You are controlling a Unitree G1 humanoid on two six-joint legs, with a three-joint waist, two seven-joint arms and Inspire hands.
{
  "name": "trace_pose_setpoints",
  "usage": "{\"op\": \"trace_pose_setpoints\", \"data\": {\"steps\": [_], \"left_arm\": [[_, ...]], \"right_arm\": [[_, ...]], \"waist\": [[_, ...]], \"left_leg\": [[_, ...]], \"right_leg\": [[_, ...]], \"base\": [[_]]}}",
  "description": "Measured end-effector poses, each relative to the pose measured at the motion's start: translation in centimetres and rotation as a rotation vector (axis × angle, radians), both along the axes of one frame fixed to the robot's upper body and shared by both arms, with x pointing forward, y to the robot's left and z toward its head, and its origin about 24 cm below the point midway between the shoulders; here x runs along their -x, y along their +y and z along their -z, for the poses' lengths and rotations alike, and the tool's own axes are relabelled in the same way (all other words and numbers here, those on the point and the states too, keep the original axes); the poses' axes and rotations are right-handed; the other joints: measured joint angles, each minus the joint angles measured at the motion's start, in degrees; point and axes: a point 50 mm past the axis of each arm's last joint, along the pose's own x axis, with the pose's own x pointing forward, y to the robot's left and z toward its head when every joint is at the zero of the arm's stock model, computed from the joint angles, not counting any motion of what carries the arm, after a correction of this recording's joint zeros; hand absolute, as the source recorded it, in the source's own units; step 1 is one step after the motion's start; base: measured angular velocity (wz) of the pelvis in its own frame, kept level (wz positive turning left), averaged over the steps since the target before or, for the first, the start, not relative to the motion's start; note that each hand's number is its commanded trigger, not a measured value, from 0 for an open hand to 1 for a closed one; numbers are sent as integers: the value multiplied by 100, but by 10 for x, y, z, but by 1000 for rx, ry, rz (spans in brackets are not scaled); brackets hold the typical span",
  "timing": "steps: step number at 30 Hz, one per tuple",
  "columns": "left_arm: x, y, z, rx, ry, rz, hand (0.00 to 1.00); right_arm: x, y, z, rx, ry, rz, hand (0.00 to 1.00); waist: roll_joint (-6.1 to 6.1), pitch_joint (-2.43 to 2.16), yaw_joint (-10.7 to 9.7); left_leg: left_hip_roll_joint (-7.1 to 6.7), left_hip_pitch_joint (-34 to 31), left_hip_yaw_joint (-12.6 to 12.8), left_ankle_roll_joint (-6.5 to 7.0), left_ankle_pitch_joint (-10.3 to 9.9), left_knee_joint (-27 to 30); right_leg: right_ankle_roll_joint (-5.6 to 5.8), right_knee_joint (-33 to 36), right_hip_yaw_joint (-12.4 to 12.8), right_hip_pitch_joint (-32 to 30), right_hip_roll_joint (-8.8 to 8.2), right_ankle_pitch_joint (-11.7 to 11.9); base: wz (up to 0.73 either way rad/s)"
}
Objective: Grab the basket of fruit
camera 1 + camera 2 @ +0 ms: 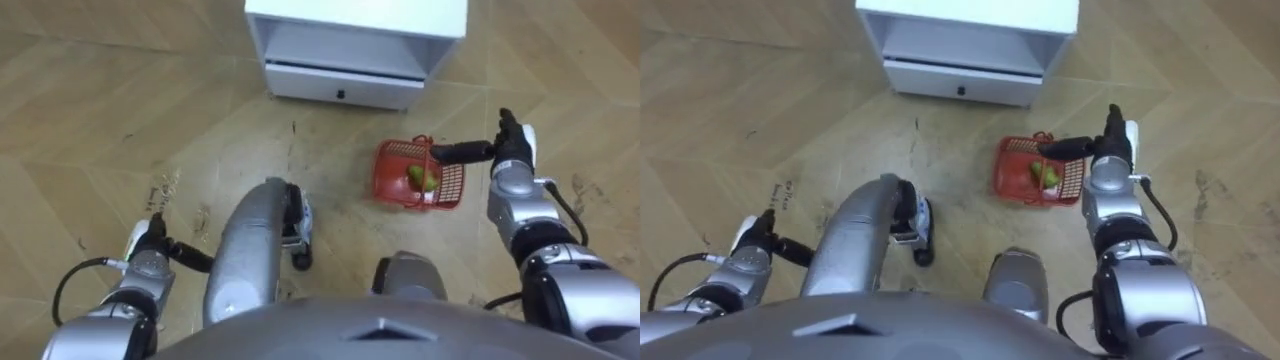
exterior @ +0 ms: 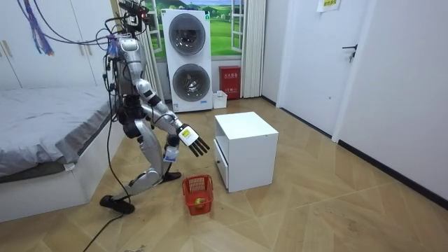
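The robot crouches with one knee forward in front of the white cabinet [image 2: 245, 148]. The red fruit basket [image 1: 389, 178] stands on the floor before the cabinet's drawer, with green fruit [image 1: 421, 178] inside. The right hand [image 1: 512, 150] hangs above it, fingers straight and apart, holding nothing. The left hand [image 1: 148, 250] is low beside the knee; I cannot tell how its fingers are set.

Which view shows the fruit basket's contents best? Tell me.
Left eye view: it looks down into the red basket, green fruit visible inside. Right eye view shows the same; room view shows it side-on, fruit barely visible.

Right hand [image 1: 508, 150] open, arm outstretched.
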Motion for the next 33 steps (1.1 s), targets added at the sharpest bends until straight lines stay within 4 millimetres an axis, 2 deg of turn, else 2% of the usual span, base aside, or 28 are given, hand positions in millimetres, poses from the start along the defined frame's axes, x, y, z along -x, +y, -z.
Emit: {"op": "trace_pose_setpoints", "data": {"steps": [1,3,4,6,8,10,13,16,17,21,22,23,25,29,31,32,33], "left_arm": [[2,1,0,-6,4,2,0],[2,5,-1,-20,-4,-11,0],[2,5,-1,-20,-11,-16,0],[7,7,0,-38,-10,-17,0],[13,9,1,-39,-10,-43,0],[19,11,1,-37,-3,-65,0],[28,10,4,-35,21,-61,0],[32,9,5,-38,44,-43,0],[34,9,6,-39,51,-31,0],[50,7,9,-41,91,-10,0],[52,7,9,-42,97,-8,0],[56,7,10,-42,109,-1,0],[61,5,11,-38,121,22,0],[65,3,12,-16,130,44,0],[68,3,13,-8,140,44,0],[71,3,13,-4,147,41,0],[77,2,14,0,158,35,0]], "right_arm": [[0,0,-1,1,-4,0,0],[-1,-1,-2,6,-17,7,0],[-1,-1,-2,6,-19,10,0],[-5,1,-5,6,-39,7,0],[-10,2,-9,5,-62,1,0],[-13,1,-11,6,-73,0,0],[-16,2,-14,7,-83,-4,0],[-17,3,-15,8,-91,-6,0],[-15,3,-15,8,-101,-7,0],[-18,4,-19,8,-127,-12,0],[-18,4,-19,10,-127,-10,0],[-17,4,-19,12,-126,-9,0],[-17,5,-19,15,-122,-17,0],[-15,9,-16,21,-111,-47,0],[-15,9,-16,18,-111,-53,0],[-15,10,-16,15,-109,-54,0],[-15,10,-16,11,-112,-51,0]], "waist": [[-6,2,-14],[-32,16,-86],[-45,20,-96],[-42,40,-213],[-83,50,-333],[-112,53,-453],[-162,51,-498],[-198,45,-535],[-217,41,-534],[-264,27,-572],[-264,27,-585],[-274,25,-620],[-277,25,-695],[-306,28,-696],[-305,24,-686],[-309,14,-690],[-319,-4,-693]], "left_leg": [[-2,-111,40,44,-97,228],[-28,-502,182,198,-414,1000],[-48,-590,226,234,-481,1169],[-110,-902,305,297,-700,1797],[-142,-1082,357,385,-833,2142],[-120,-1209,364,373,-896,2416],[-123,-1277,359,344,-959,2662],[-103,-1274,358,283,-984,2763],[-45,-1268,363,254,-1001,2796],[157,-1261,359,95,-1022,2877],[185,-1260,352,77,-1023,2886],[194,-1261,336,-1,-1013,2893],[187,-1260,325,-101,-1004,2910],[170,-1284,252,-396,-989,2997],[92,-1375,97,-533,-942,3134],[-31,-1454,-76,-624,-896,3288],[-97,-1543,-183,-669,-875,3492]], "right_leg": [[3,318,64,-113,-42,-4],[33,1364,372,-466,-88,-25],[54,1595,449,-536,-120,-36],[71,2365,562,-717,-293,-47],[90,2807,613,-798,-411,-59],[105,3110,600,-815,-492,-69],[74,3404,533,-796,-655,-92],[58,3568,510,-783,-737,-111],[65,3612,522,-801,-736,-142],[-41,3756,540,-897,-746,-285],[-35,3772,535,-901,-741,-299],[-42,3810,532,-902,-744,-341],[-81,3902,553,-905,-738,-362],[-205,4166,601,-898,-712,-456],[-244,4304,598,-857,-663,-513],[-242,4415,600,-763,-598,-591],[-256,4551,612,-627,-523,-678]], "base": [[5],[19],[21],[26],[36],[33],[7],[-1],[-17],[-21],[-10],[0],[0],[0],[-7],[-10],[-6]]}}
